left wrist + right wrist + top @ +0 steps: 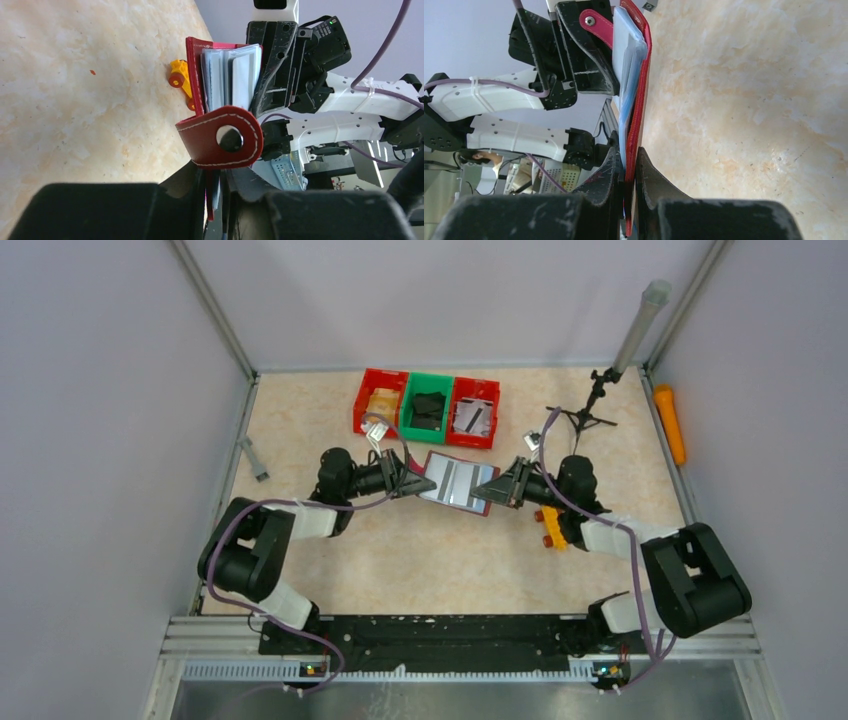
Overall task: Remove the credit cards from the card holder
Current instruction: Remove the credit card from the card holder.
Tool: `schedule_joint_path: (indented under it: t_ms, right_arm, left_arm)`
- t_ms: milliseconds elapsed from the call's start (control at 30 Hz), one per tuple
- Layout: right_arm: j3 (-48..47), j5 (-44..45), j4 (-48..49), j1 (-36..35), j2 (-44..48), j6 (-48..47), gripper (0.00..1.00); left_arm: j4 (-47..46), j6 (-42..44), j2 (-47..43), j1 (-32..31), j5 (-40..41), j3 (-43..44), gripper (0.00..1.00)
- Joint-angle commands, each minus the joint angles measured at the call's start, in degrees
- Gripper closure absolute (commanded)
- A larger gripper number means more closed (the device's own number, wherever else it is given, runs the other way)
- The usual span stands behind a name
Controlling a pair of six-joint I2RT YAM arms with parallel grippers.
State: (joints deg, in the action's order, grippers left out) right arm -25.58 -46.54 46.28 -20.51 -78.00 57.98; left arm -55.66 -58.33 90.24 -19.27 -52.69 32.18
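The maroon card holder (455, 483) hangs open between my two grippers above the table middle, its shiny silvery-blue sleeves facing up. My left gripper (418, 483) is shut on its left edge. In the left wrist view the clasp strap with its metal snap (230, 138) curls over my fingers, and pale sleeves (231, 75) stand edge-on behind it. My right gripper (485, 492) is shut on the right edge; in the right wrist view the red cover (639, 100) runs edge-on out from between my fingers (605, 175), with the blue-white sleeves (626, 65) beside it. No loose card shows near the holder.
Two red bins (380, 400) (474, 412) flank a green bin (429, 406) at the back. A yellow toy (551, 527) lies under my right arm; it also shows in the left wrist view (181, 80). A small black tripod (587, 412) and an orange tool (669, 423) sit back right.
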Motion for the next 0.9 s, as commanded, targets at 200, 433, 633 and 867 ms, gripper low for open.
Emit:
schedule_joint_path:
  t_ms: [200, 433, 633, 867]
  right_arm:
    - [-6.7, 1.7, -11.4, -1.1, 0.9, -10.2, 0.79]
    - [-10.4, 17.4, -29.1, -1.2, 4.0, -20.9, 0.11]
    - [-13.2, 30.7, -36.0, -5.3, 7.1, -26.4, 0.14]
    - [-14.4, 21.2, -25.0, -7.4, 1.5, -20.7, 0.50]
  left_arm:
    - [-3.0, 1.7, -0.8, 0.6, 1.5, -0.4, 0.99]
    - [10.8, 10.0, -4.6, 0.5, 7.8, 0.3, 1.00]
    - [20.0, 16.1, -7.6, -0.2, 14.2, 1.0, 1.00]
    - [18.6, 16.0, -5.8, -1.4, 13.4, 1.6, 1.00]
